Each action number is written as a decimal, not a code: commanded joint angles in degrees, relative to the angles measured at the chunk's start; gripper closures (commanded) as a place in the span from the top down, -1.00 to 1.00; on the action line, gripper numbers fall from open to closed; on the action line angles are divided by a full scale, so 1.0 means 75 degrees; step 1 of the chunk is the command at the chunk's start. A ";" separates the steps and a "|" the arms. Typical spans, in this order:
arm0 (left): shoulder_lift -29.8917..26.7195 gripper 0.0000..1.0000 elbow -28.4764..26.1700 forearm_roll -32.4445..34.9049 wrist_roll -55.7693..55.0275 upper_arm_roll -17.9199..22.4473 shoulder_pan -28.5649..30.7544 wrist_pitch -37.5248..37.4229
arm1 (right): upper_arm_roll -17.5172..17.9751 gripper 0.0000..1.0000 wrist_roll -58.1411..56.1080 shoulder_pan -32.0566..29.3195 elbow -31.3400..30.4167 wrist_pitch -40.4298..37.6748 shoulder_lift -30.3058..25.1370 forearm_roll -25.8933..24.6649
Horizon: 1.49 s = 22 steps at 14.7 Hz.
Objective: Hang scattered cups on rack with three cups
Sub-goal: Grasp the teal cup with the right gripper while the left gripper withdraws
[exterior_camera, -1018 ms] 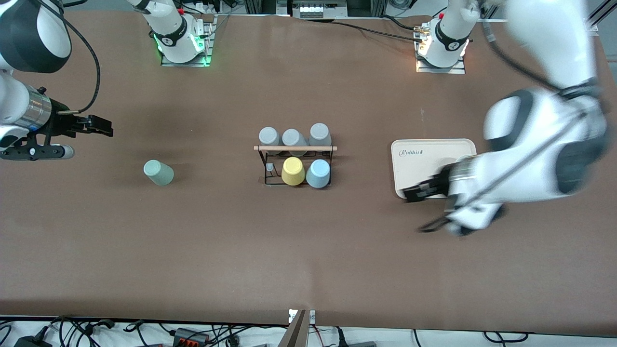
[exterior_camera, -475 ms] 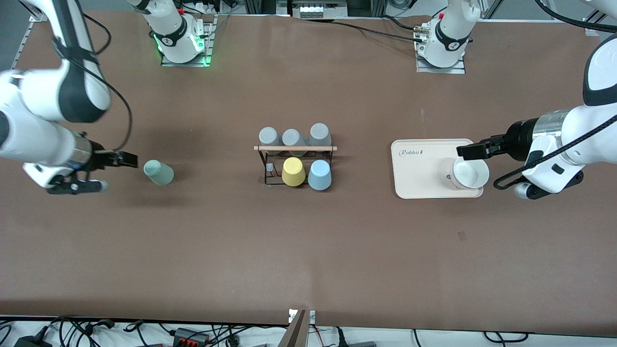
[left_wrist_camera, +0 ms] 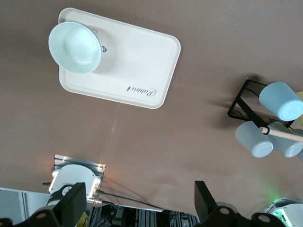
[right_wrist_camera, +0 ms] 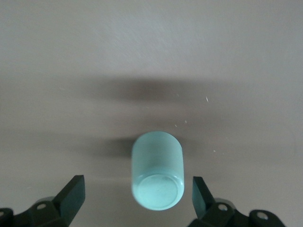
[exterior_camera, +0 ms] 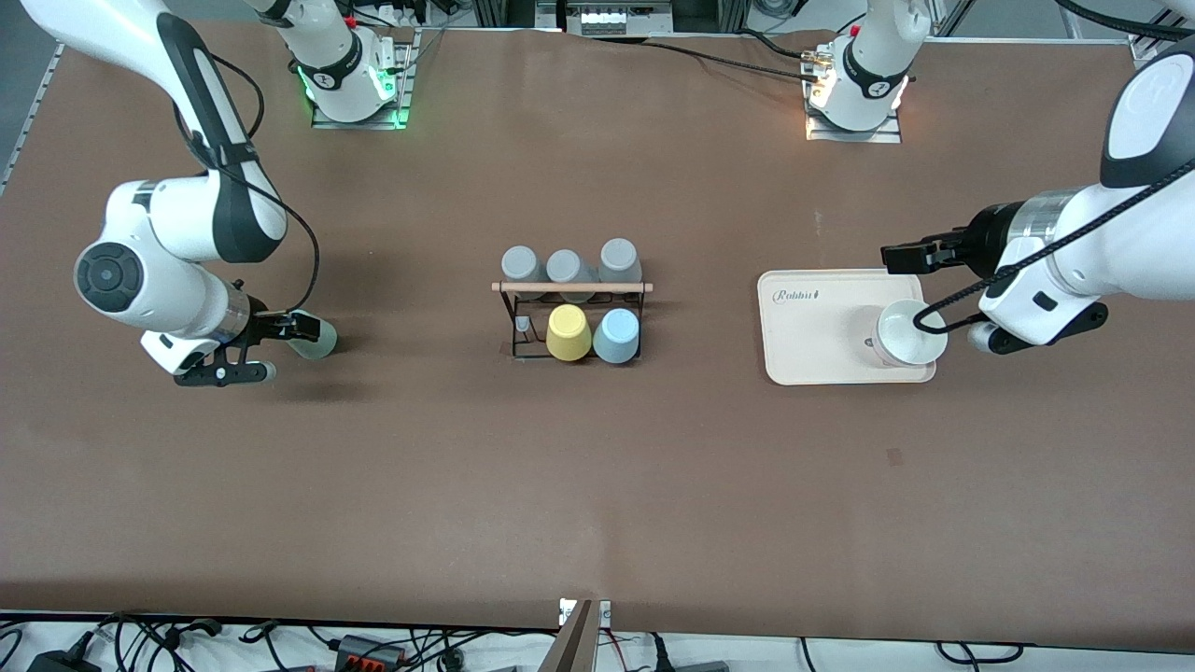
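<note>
Mint cup (exterior_camera: 316, 342): stands upside down on the brown surface (exterior_camera: 597, 485), toward the right arm's end, at about 9 o'clock from the rack and well apart from it.
Right gripper (exterior_camera: 301, 328): low over the mint cup, jaws wide apart either side of it, holding nothing.
Rack (exterior_camera: 571, 317): mid-surface, wooden rod (exterior_camera: 571, 287) across its top; three grey cups (exterior_camera: 568, 266) in the row farther from the front camera; yellow cup (exterior_camera: 567, 332) and light blue cup (exterior_camera: 617, 335) in the nearer row, one nearer peg bare.
Tray (exterior_camera: 812, 327): at 3 o'clock from the rack; white bowl-like cup (exterior_camera: 909, 333) stands in it.
Left gripper (exterior_camera: 907, 256): over the tray's edge by the white cup, jaws spread, empty.
</note>
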 commanded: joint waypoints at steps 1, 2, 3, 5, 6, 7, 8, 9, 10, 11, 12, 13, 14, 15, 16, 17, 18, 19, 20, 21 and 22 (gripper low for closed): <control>-0.1447 1.00 -0.2111 0.0419 0.0519 -0.0020 -0.0013 0.0969 | 0.0008 1.00 0.0650 -0.0195 -0.0624 0.0519 0.0056 0.0098; -0.1635 1.00 -0.2347 0.0607 0.0578 -0.0101 -0.0013 0.1158 | 0.0008 1.00 0.0873 -0.0184 -0.0730 0.0729 0.0103 0.0098; -0.1672 1.00 -0.2419 0.0643 0.0590 -0.0241 0.0021 0.1229 | 0.0008 1.00 0.1038 -0.0172 -0.0789 0.0824 0.0104 0.0098; -0.1579 1.00 -0.2315 0.0667 0.0881 -0.0243 0.0057 0.1475 | 0.0008 1.00 0.1273 -0.0172 -0.0790 0.0836 0.0116 0.0098; -0.1532 1.00 -0.2314 0.0632 0.1057 -0.0185 0.0068 0.1569 | 0.0008 1.00 0.1286 -0.0172 -0.0790 0.0836 0.0127 0.0098; -0.1531 1.00 -0.2314 0.0609 0.1187 -0.0091 0.0080 0.1720 | 0.0008 1.00 0.1274 -0.0172 -0.0790 0.0836 0.0185 0.0098; -0.1555 1.00 -0.2326 0.0620 0.1223 0.0142 0.0080 0.1989 | 0.0008 1.00 0.1274 -0.0172 -0.0778 0.0860 0.0221 0.0063; -0.1566 1.00 -0.2326 0.0620 0.1258 0.0283 0.0080 0.2119 | 0.0008 1.00 0.1228 -0.0160 -0.0778 0.0906 0.0233 0.0040; -0.1567 1.00 -0.2315 0.0562 0.1235 0.0470 0.0115 0.2236 | 0.0008 1.00 0.1181 -0.0172 -0.0766 0.0918 0.0268 0.0039; -0.1601 1.00 -0.2268 0.0527 0.1177 0.0635 0.0139 0.2226 | 0.0008 1.00 0.1169 -0.0160 -0.0743 0.0918 0.0280 0.0028; -0.1776 1.00 -0.2186 0.0550 0.1188 0.0648 0.0150 0.2168 | 0.0008 1.00 0.1157 -0.0160 -0.0743 0.0918 0.0291 0.0028; -0.1998 1.00 -0.2255 0.0561 0.1258 0.0625 0.0162 0.1982 | 0.0008 0.91 0.1157 -0.0160 -0.0743 0.0907 0.0291 0.0028; -0.2151 1.00 -0.2302 0.0654 0.1247 0.0567 0.0151 0.1806 | 0.0008 0.59 0.1157 -0.0160 -0.0731 0.0907 0.0291 0.0028; -0.2257 1.00 -0.2430 0.0667 0.1247 0.0520 0.0151 0.1781 | 0.0008 0.16 0.1145 -0.0160 -0.0720 0.0907 0.0291 0.0004; -0.2339 1.00 -0.2582 0.0667 0.1258 0.0519 0.0151 0.1920 | 0.0008 -0.13 0.1041 -0.0160 -0.0696 0.0895 0.0291 -0.0007; -0.2479 1.00 -0.2781 0.0737 0.1270 0.0508 0.0139 0.2049 | 0.0008 -0.34 0.0958 -0.0160 -0.0650 0.0872 0.0291 -0.0008; -0.2620 1.00 -0.2957 0.0900 0.1305 0.0507 0.0116 0.2120 | 0.0008 -0.46 0.0934 -0.0160 -0.0579 0.0848 0.0291 -0.0008; -0.2772 1.00 -0.3156 0.1215 0.1572 0.0484 0.0046 0.2202 | 0.0031 -0.52 0.0783 -0.0160 -0.0486 0.0848 0.0280 -0.0008; -0.2820 1.00 -0.3205 0.1427 0.1934 0.0368 0.0057 0.2295 | 0.0043 -0.52 0.0654 -0.0149 -0.0346 0.0767 0.0233 -0.0008; -0.2820 1.00 -0.3217 0.1464 0.2170 0.0355 0.0057 0.2331 | 0.0078 -0.53 0.0641 -0.0137 -0.0124 0.0464 0.0186 0.0004; -0.2832 1.00 -0.3217 0.1476 0.2172 0.0367 0.0068 0.2331 | 0.0090 -0.53 0.0641 -0.0079 0.0307 -0.0049 0.0174 0.0004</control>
